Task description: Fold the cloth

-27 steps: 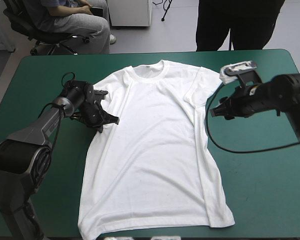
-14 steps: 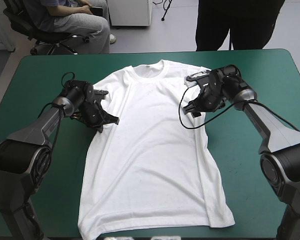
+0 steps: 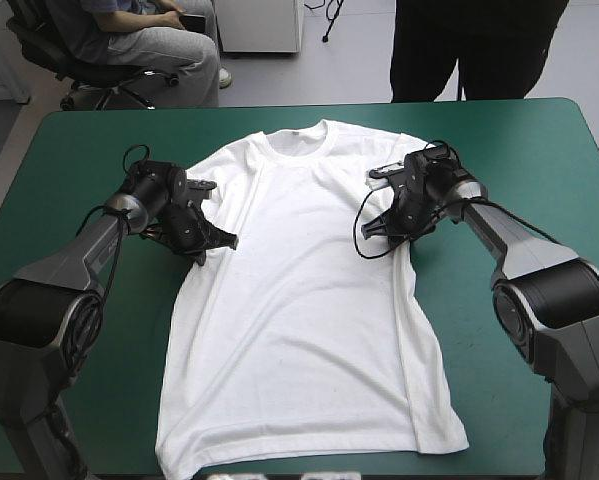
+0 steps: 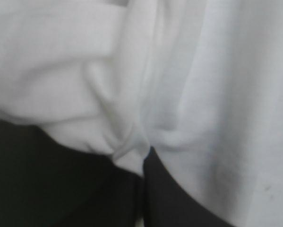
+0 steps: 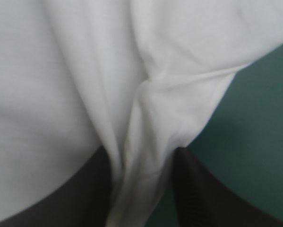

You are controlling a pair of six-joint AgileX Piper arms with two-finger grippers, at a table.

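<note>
The white T-shirt (image 3: 299,300) lies spread flat on the teal-green table, collar toward the far edge, hem near the front edge. My left gripper (image 3: 214,240) sits at the shirt's left side by the armpit, shut on a pinch of cloth. In the left wrist view the black fingers meet under a white fold (image 4: 132,142). My right gripper (image 3: 379,222) rests over the shirt's right chest with the right sleeve drawn inward. In the right wrist view a ridge of white cloth (image 5: 141,137) runs between its half-open, closing fingers (image 5: 198,189).
Teal-green cover (image 3: 519,330) shows on both sides of the shirt and beside the right gripper (image 5: 259,142). The shirt's hem (image 3: 309,445) lies close to the table's front edge.
The right gripper swung from beyond the shirt's right side inward over the chest, carrying the right sleeve with it, and came down a long way. The left gripper has stayed put.
</note>
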